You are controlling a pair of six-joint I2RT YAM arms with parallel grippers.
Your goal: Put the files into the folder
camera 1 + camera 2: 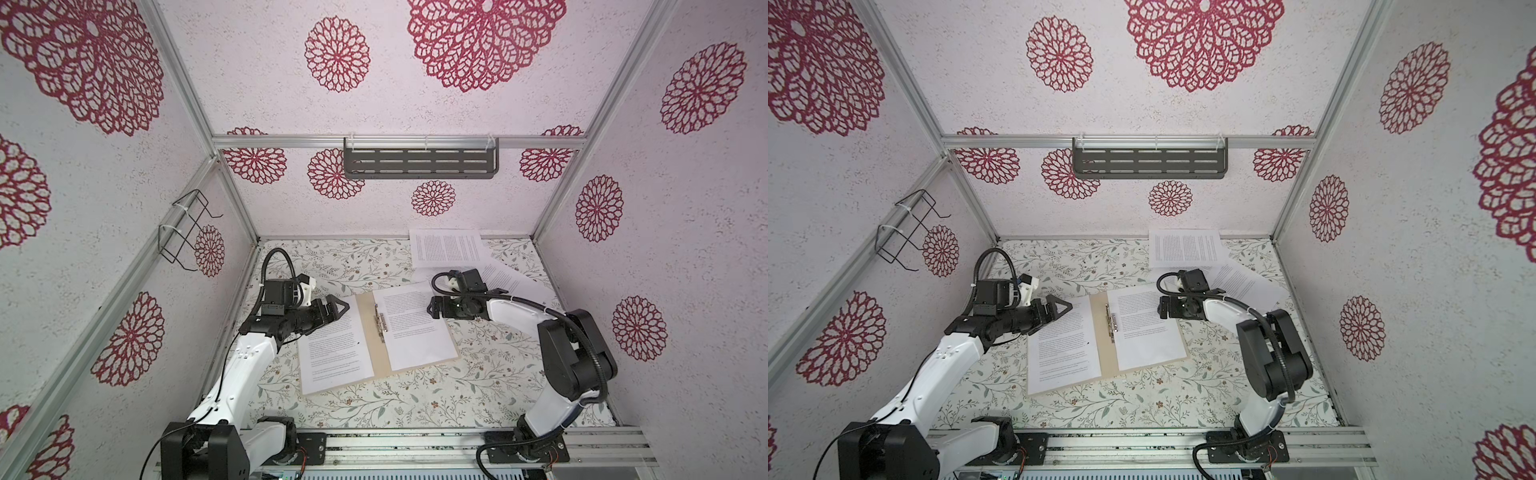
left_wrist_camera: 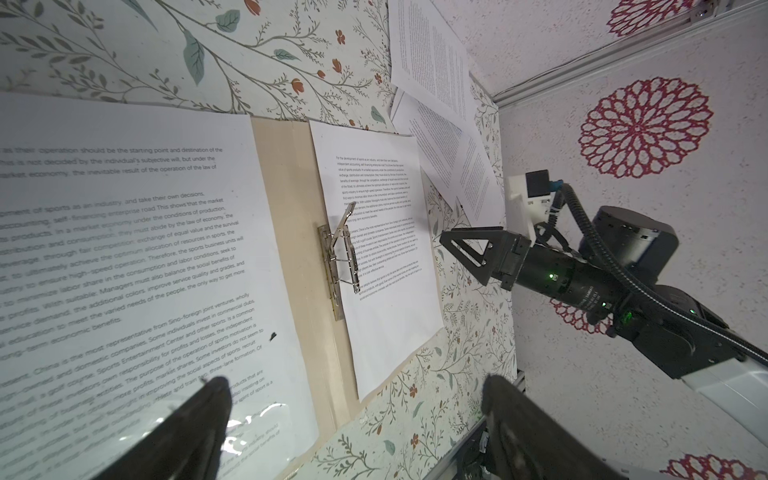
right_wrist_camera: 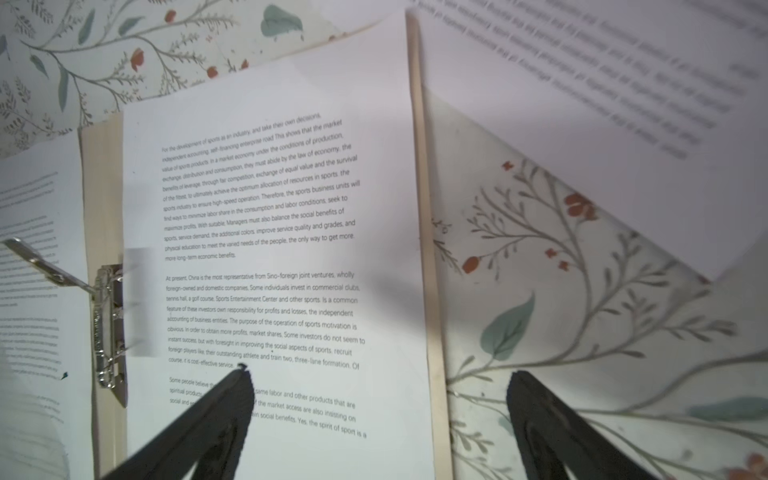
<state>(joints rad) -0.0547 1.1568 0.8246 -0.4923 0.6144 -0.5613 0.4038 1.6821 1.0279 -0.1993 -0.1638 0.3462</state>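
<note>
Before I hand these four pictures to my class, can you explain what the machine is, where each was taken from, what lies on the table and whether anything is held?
It is a robot with two arms, each ending in a two-fingered end effector. Two pictures look down from overhead; two come from cameras on the wrists. On the flowered table lies an open beige folder, a printed sheet on each half. More sheets lie loose at the back right. The left end effector and the right end effector are both open and hold nothing.
</note>
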